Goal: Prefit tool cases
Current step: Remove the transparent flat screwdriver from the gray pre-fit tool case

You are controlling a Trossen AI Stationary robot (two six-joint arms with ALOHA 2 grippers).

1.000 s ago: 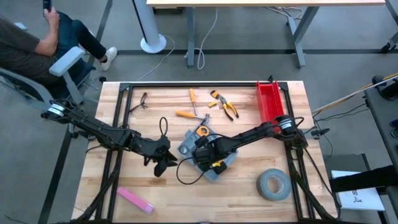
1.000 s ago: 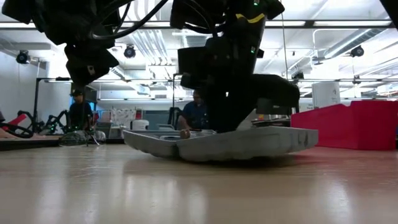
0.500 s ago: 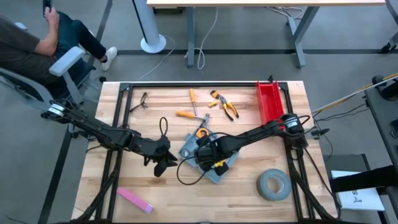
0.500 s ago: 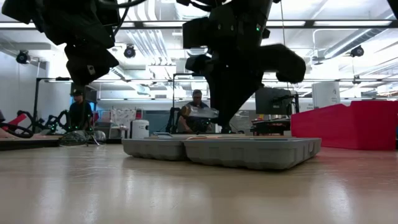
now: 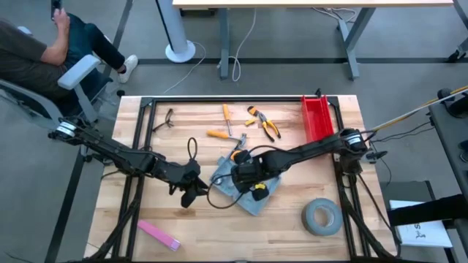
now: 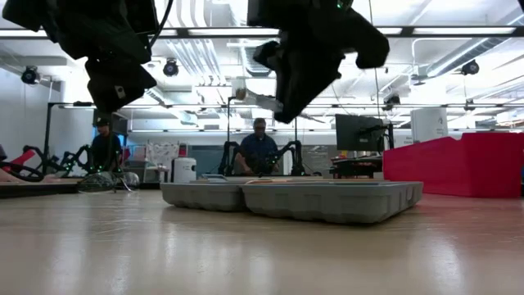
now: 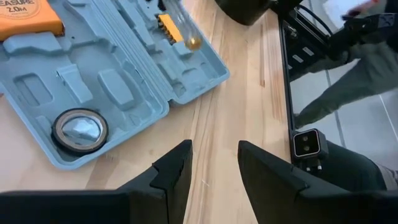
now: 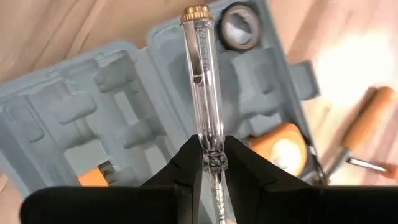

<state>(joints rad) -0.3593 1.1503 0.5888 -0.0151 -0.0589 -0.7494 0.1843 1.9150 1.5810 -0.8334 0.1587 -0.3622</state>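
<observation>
- The tool case [image 5: 238, 186] lies open flat mid-table, recesses up — a small tape roll [image 7: 78, 129] and an orange measuring tape [image 7: 25, 12] sit in it.
- Right gripper [image 8: 213, 155] hangs above the case, fingers pinched on a clear screwdriver [image 8: 204, 81] with a brass cap.
- Left gripper [image 7: 214, 165] hovers just beside the case, fingers partly apart, holding nothing.

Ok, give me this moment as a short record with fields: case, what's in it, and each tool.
case: blue-grey tool case lying open on the table
contents: small tape roll and orange tape measure in recesses
right tool: above the case, shut on a clear-handled tester screwdriver
left tool: open, empty, beside the case
</observation>
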